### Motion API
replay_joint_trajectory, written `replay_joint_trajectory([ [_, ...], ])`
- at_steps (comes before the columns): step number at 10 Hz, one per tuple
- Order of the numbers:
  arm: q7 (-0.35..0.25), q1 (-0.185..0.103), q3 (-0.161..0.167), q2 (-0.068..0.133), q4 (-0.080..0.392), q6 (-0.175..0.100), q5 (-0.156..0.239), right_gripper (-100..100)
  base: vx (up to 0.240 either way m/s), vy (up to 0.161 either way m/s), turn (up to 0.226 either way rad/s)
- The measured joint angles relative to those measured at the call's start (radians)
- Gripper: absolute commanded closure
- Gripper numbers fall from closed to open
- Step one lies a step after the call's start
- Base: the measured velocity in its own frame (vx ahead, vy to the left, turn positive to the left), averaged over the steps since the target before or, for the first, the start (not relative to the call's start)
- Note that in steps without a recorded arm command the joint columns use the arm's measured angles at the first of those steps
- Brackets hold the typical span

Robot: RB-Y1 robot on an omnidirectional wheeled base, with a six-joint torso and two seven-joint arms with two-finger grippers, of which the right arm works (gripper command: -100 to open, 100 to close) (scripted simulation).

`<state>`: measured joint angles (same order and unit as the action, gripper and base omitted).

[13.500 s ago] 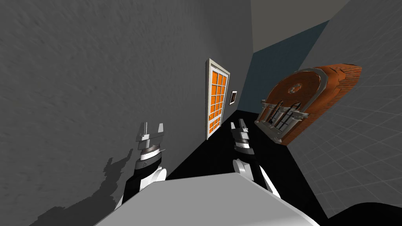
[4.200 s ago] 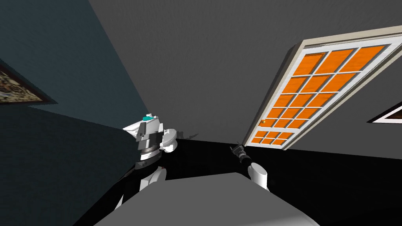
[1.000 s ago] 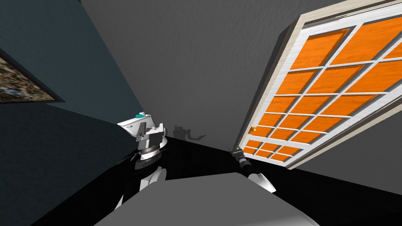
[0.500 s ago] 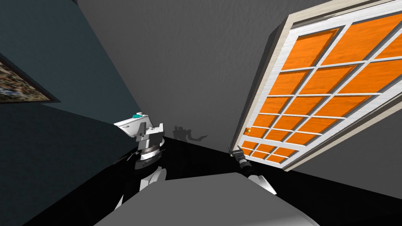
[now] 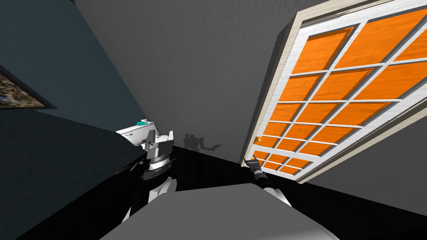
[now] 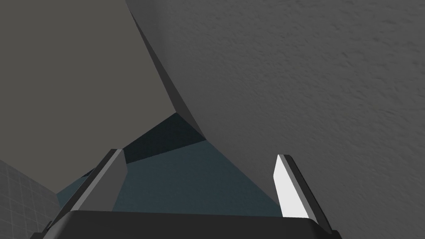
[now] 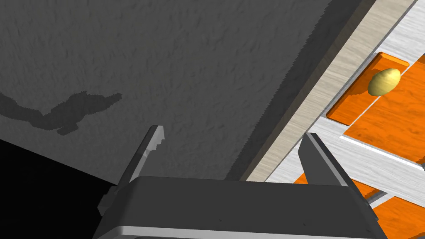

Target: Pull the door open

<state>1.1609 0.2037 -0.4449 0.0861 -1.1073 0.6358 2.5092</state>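
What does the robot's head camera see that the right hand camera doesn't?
The head view adds the left gripper, a teal wall with a framed picture, and the many orange panes of the door. The right wrist view adds the right gripper with its fingers standing open, and the egg shape of the knob up close. Both share the door, its yellow knob, the grey wall and a shadow on it.

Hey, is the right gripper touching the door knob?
Apart. The right wrist view shows the yellow knob well beyond the open right gripper, with bare door surface between them.
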Motion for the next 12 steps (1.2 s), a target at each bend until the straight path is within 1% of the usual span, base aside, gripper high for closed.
replay_joint_trajectory([
  [2,0.020,-0.005,-0.007,-0.007,0.019,0.019,0.039,-100,0.009,-0.219,0.010],
  [4,0.038,-0.008,-0.013,-0.014,0.035,0.035,0.075,-100,0.006,-0.173,0.018],
  [8,0.076,-0.016,-0.025,-0.035,0.067,0.070,0.151,-100,0.044,-0.194,0.021],
  [12,0.115,-0.026,-0.038,-0.057,0.105,0.107,0.227,-100,0.040,-0.163,0.024],
])
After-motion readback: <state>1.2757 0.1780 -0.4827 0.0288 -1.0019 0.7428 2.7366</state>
